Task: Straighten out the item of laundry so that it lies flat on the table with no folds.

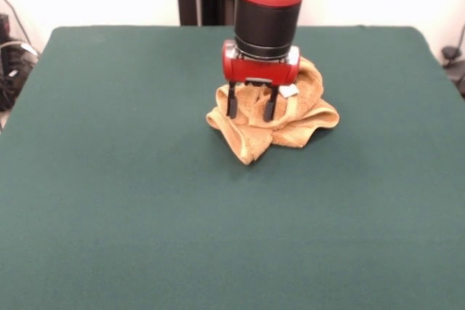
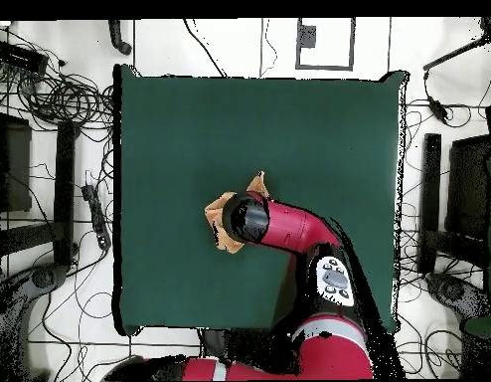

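Green felt covers the table (image 1: 109, 201); the towel (image 1: 305, 117) lies crumpled near its middle, nearer the robot-side edge. Over it the gripper (image 1: 251, 112) stands with fingers apart, tips touching the cloth.

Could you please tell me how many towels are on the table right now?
1: a crumpled towel lies on the table, directly beneath the gripper; the arm hides most of it from overhead.

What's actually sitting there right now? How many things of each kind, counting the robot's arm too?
Towel, golden-orange and crumpled: 1
Table, green-covered: 1
Robot arm, red and black: 1
Gripper, its two black fingers apart and down on the towel: 1
Total: 4
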